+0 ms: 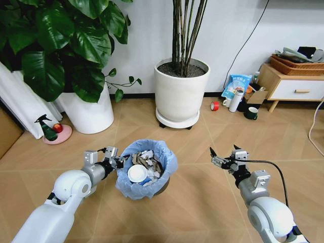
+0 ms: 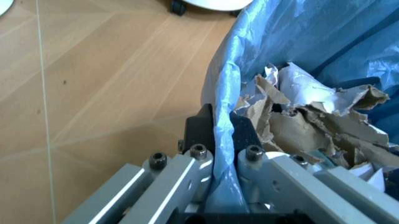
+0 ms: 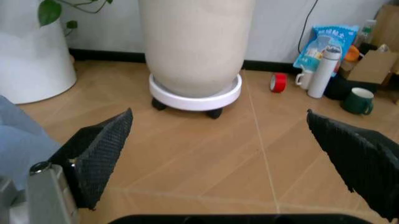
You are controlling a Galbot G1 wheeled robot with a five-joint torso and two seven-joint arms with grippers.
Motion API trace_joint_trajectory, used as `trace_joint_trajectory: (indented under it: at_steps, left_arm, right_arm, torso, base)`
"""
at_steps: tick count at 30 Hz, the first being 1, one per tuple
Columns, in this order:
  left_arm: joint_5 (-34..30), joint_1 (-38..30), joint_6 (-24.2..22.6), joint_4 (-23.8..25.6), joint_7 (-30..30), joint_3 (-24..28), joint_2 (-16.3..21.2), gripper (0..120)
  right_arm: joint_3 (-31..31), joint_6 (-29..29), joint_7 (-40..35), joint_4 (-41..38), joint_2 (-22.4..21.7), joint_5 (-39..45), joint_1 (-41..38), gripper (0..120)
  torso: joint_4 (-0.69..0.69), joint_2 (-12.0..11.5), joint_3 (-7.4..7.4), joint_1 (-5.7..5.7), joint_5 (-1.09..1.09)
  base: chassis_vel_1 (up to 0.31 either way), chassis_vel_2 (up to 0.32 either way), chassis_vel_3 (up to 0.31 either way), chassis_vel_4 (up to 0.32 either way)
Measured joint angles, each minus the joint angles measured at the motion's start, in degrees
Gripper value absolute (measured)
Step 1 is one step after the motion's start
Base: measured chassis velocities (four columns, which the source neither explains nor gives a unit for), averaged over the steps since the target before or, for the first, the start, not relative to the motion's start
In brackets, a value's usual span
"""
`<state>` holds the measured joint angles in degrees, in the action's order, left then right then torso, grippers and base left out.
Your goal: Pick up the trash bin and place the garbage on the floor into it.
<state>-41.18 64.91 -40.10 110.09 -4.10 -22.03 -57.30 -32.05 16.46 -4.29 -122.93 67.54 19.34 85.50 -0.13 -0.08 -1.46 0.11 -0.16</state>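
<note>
- left gripper (image 1: 119, 161) clamped on trash bin (image 1: 147, 190) rim, blue bag pinched between fingers (image 2: 201, 128)
- right gripper (image 1: 223, 155) spread wide, empty, above floor (image 1: 202, 202), apart from bin
- garbage (image 1: 144, 167) inside bin: torn brown paper, white disc
- bin in mid floor, before white plant pot (image 1: 180, 93)

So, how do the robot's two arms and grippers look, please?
Both arms have glossy white rounded shells ending in silver-grey metal wrists. The left gripper and right gripper are silver metal with black fingers; the right fingers are textured black wedges. A black cable runs along the right arm.
</note>
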Motion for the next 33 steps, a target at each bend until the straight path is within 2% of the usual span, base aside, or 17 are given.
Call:
trace_joint_trajectory:
  at_steps: [33]
  left_arm:
    - [1.80, 1.10, 0.25, 0.21, -0.12, -0.08, -1.99, 0]
  right_arm:
    - [-0.28, -0.58, 0.13, 0.24, 0.45, -1.16, 1.50, 100]
  torso:
    - [0.00, 0.00, 0.00, 0.00, -0.03]
  base:
    - [0.231, -0.111, -0.235, 0.108]
